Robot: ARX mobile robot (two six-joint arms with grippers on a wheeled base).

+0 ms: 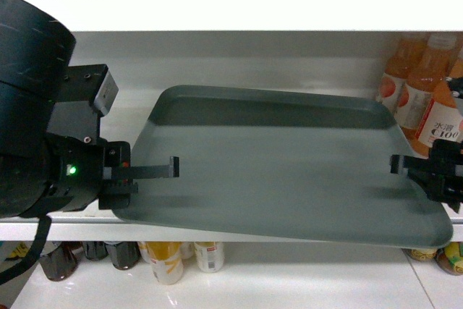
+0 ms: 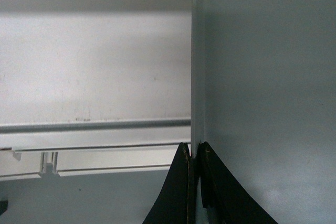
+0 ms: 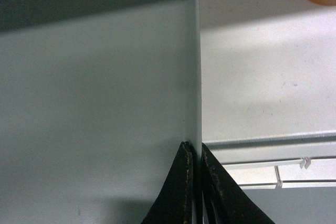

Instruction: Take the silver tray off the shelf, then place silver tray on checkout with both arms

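Three shelves fill the head view; the grippers hold the silver tray (image 1: 289, 164) above the middle white shelf, its front edge jutting past the lip. Left end effector (image 1: 172, 168) pinches the tray's nine o'clock rim, right end effector (image 1: 396, 163) pinches its three o'clock rim. Orange bottles (image 1: 419, 92) stand at two o'clock.

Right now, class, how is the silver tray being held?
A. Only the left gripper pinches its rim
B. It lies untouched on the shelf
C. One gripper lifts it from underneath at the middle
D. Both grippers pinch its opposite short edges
D: the left gripper and the right gripper each have their jaws closed on an opposite rim of the silver tray, and both wrist views show that edge pinched.
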